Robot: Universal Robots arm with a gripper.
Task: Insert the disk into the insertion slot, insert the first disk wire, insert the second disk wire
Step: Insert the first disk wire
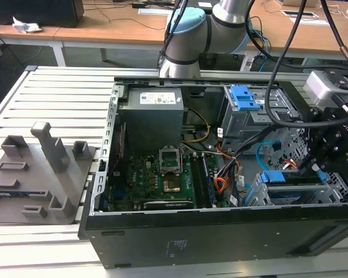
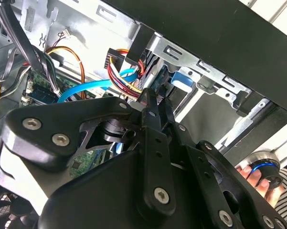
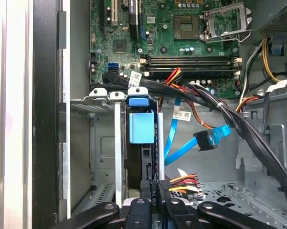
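One arm (image 1: 185,40) leans over the open case (image 1: 220,237) on your table (image 1: 58,87) in the exterior view. Its pincer (image 1: 319,168) hangs at the case's corner on the exterior view's right, just above the disk (image 1: 292,180). The disk stands on its edge in the slot (image 1: 330,197), blue frame showing, below the taller cage (image 1: 243,124). A loose blue cable (image 1: 260,152) curls between cage and disk. A grey fixture (image 1: 46,168) stands well apart, on the exterior view's left.

In the second wrist view your pincer (image 2: 155,102) has its tips drawn close together, pointing at the disk's frame (image 2: 184,80). Coloured wires (image 2: 122,76) and the blue cable (image 2: 86,88) run just beside the tips. A hand (image 2: 252,177) holds a round knob (image 2: 266,169) outside the case.

In the first wrist view your pincer (image 3: 153,196) is clamped on a black plug (image 3: 154,189) with coloured wires leaving its side. The plug sits at the near end of the disk (image 3: 141,126), which rests between the slot's rails (image 3: 117,143). The blue cable's connector (image 3: 207,140) hangs free, beside the slot and touching nothing. The board (image 3: 181,33) lies beyond.
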